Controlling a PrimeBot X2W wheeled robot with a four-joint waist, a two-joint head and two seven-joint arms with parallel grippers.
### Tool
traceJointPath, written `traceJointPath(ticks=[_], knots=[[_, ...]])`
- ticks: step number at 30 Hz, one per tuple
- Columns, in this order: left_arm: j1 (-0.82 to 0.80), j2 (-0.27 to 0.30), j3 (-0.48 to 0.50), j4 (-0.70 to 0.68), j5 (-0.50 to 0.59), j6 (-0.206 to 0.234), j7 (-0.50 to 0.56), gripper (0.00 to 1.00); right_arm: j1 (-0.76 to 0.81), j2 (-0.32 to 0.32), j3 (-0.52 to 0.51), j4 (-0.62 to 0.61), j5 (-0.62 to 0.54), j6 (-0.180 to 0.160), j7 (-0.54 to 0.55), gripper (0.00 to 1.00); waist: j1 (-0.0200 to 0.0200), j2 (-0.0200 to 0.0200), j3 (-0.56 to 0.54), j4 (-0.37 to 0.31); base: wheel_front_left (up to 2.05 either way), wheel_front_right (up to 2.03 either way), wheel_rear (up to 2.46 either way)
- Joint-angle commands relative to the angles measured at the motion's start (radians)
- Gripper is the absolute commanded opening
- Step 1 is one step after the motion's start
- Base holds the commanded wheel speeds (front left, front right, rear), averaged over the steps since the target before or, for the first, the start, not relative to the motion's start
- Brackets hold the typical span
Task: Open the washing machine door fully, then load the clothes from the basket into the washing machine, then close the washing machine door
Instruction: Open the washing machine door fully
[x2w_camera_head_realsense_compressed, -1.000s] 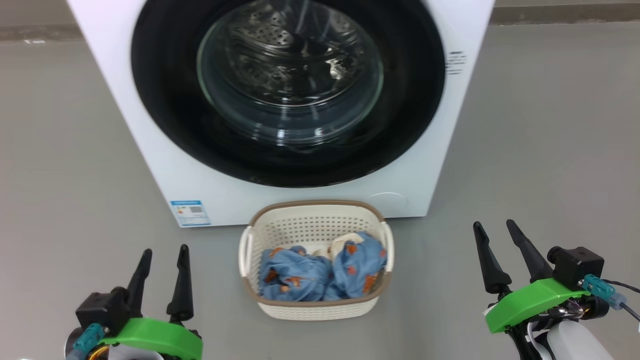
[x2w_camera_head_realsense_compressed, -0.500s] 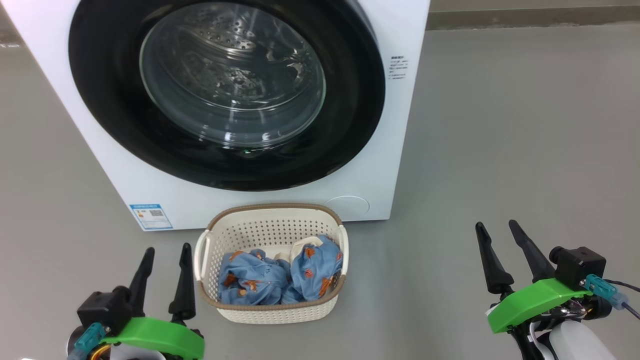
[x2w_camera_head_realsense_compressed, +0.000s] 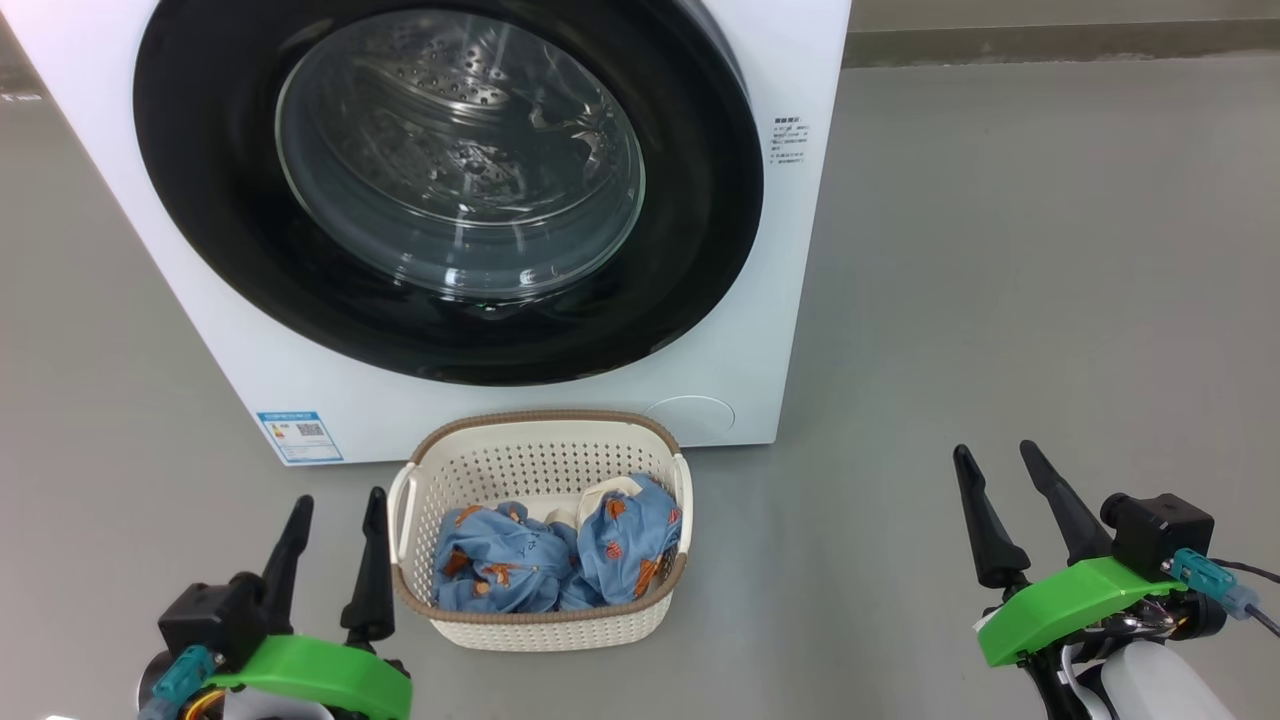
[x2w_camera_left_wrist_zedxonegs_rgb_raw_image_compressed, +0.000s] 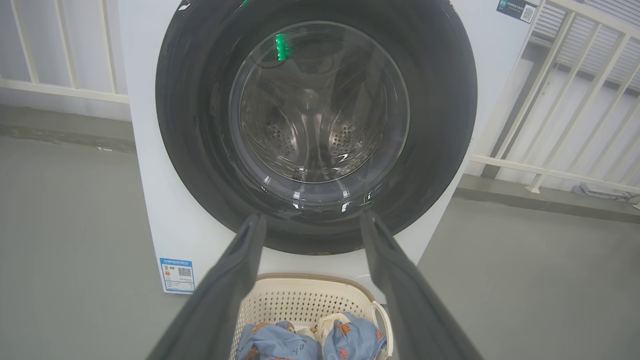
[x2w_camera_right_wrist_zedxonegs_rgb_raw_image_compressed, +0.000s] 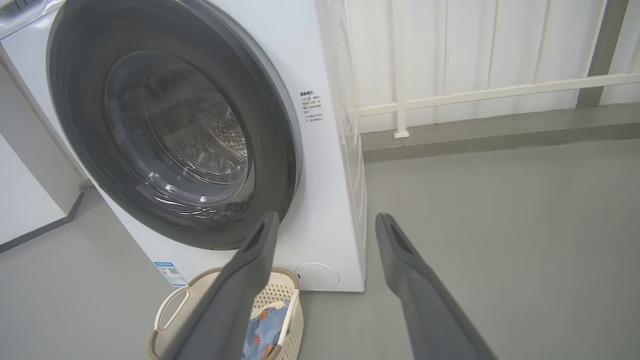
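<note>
The white washing machine (x2w_camera_head_realsense_compressed: 760, 300) stands on the floor with its round black door (x2w_camera_head_realsense_compressed: 200, 230) shut flat against the front; the glass window (x2w_camera_head_realsense_compressed: 460, 160) shows the steel drum behind. Right below it sits the cream basket (x2w_camera_head_realsense_compressed: 540, 625), holding blue bear-print clothes (x2w_camera_head_realsense_compressed: 560, 560). My left gripper (x2w_camera_head_realsense_compressed: 338, 500) stands open just left of the basket, empty. Far to the right my right gripper (x2w_camera_head_realsense_compressed: 995, 450) is open and empty too. The left wrist view looks straight at the door (x2w_camera_left_wrist_zedxonegs_rgb_raw_image_compressed: 200, 150) and basket (x2w_camera_left_wrist_zedxonegs_rgb_raw_image_compressed: 300, 300); the right wrist view sees the door (x2w_camera_right_wrist_zedxonegs_rgb_raw_image_compressed: 80, 125) from the side.
Grey floor (x2w_camera_head_realsense_compressed: 1000, 250) stretches open to the right of the machine. A blue label sticker (x2w_camera_head_realsense_compressed: 298, 436) marks the machine's lower left front. White railings (x2w_camera_right_wrist_zedxonegs_rgb_raw_image_compressed: 475, 92) run along the wall behind.
The head camera has turned, so machine and basket now sit further left in the picture. Both grippers are still open.
</note>
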Motion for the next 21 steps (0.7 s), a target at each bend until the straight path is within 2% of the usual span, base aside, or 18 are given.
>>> traceJointPath(ticks=[1,21], knots=[[-0.029,0.023,0.028,-0.022,-0.002,0.002,-0.014,1.0,-0.036,-0.013,0.017,-0.02,-0.005,0.006,-0.012,1.0,0.0,0.0,0.0,0.001,0.0,0.0,0.0],[-0.029,0.027,0.031,-0.024,-0.004,0.005,-0.014,1.0,-0.046,-0.024,0.021,-0.015,-0.004,0.006,-0.012,1.0,0.0,0.0,0.013,0.007,0.0,0.0,0.0]])
